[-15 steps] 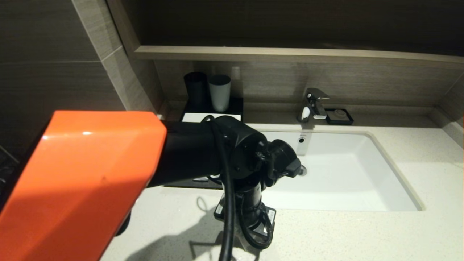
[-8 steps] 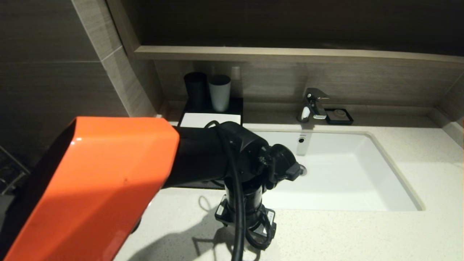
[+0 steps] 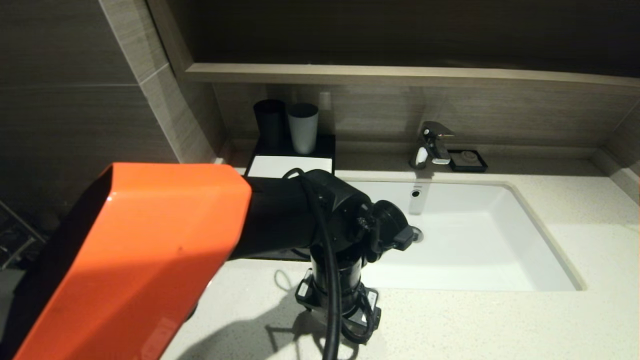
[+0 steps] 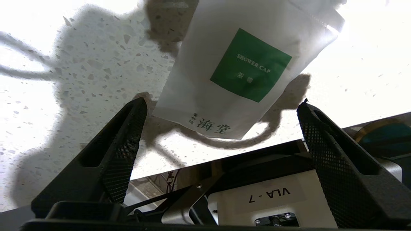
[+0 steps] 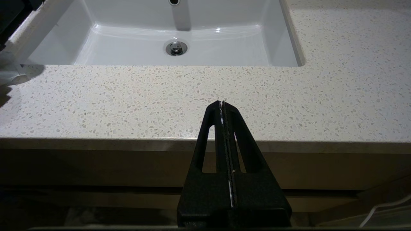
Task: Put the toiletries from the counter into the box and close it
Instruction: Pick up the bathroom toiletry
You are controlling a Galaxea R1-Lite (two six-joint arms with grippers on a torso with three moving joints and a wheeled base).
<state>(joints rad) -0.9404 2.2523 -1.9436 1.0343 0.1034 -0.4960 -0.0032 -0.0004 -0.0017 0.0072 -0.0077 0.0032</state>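
Orange left arm (image 3: 140, 260) hides most of the box (image 3: 292, 162)

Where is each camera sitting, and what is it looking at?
Head view: high on the robot's head, looking down at the cream speckled stone counter; its orange-and-black left arm shows.
Left wrist view: behind the open left gripper, facing the white shower-cap sachet with green label.
Right wrist view: behind the shut right gripper, parked before the counter edge, facing the white rectangular sink.
Head and right wrist views share the sink.
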